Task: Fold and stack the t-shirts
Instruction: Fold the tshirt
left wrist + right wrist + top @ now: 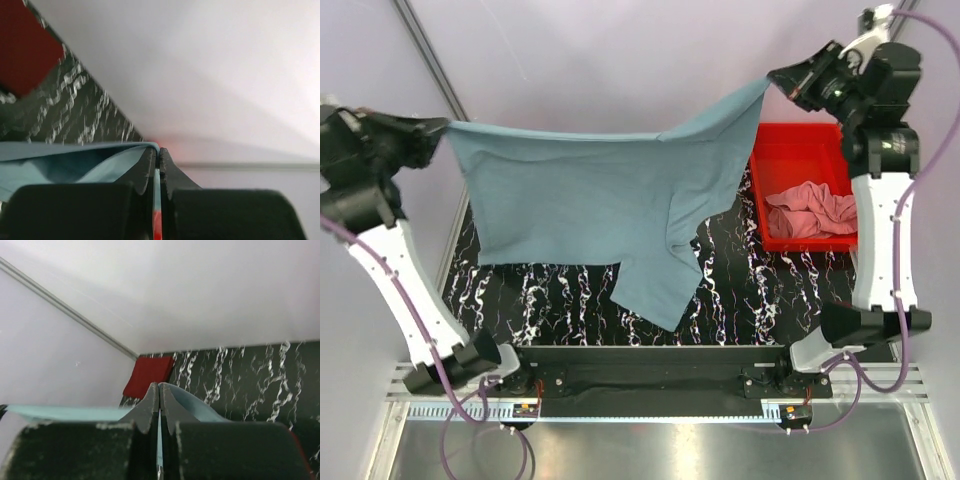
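1. Plainly, the step in hand is spreading: the soft, short-sleeved dusty grey-blue t-shirt (590, 200) hangs stretched in the air between both arms, to the left of the rigid red plastic tray (798, 136) as seen from above.
2. The left gripper (442, 129), well left of the tray, is pinched tight on one top corner of the cloth; the wrist view shows the fabric clamped between closed fingers.
3. The right gripper (772, 82), just above the tray's far left corner, is likewise closed on the opposite top corner.
4. The shirt's lower part sags, and one flap trails down towards the black, white-veined marbled desk (760, 290), left of the tray and nearer the arm bases.
5. A crumpled salmon pink t-shirt (810, 212) lies inside the tray, not yet folded.
6. The task is under way: a folded red t-shirt lies at the desk's far left corner, hidden from above by the raised shirt.
7. Next, I judge, both arms should lower together to lay the shirt flat on the desk left of the tray, keeping it taut so the trailing flap does not bunch underneath.
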Robot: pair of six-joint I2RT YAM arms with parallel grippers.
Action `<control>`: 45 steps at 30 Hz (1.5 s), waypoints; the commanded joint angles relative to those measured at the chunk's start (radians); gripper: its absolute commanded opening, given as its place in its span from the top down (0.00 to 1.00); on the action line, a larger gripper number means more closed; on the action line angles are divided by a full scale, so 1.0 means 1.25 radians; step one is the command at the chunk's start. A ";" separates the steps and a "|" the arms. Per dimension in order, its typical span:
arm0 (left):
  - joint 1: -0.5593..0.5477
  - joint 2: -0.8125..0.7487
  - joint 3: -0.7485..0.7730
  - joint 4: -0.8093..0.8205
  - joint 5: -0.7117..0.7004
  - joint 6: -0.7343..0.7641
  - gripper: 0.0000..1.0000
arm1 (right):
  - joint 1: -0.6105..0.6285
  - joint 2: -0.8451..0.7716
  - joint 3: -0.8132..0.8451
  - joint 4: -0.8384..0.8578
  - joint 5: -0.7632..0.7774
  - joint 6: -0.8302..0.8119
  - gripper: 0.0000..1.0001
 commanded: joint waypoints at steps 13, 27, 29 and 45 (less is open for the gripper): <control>0.146 -0.167 0.000 0.179 0.174 -0.163 1.00 | -0.041 -0.121 0.180 -0.027 0.031 -0.051 1.00; 0.356 -0.148 0.134 0.404 0.303 -0.395 1.00 | -0.067 -0.040 0.429 -0.025 0.018 -0.048 1.00; 0.354 -0.188 0.131 0.429 0.227 -0.419 1.00 | -0.078 -0.052 0.395 0.076 0.010 0.039 1.00; 0.467 -0.081 0.241 0.377 0.352 -0.363 1.00 | -0.197 0.049 0.467 0.107 -0.111 0.074 1.00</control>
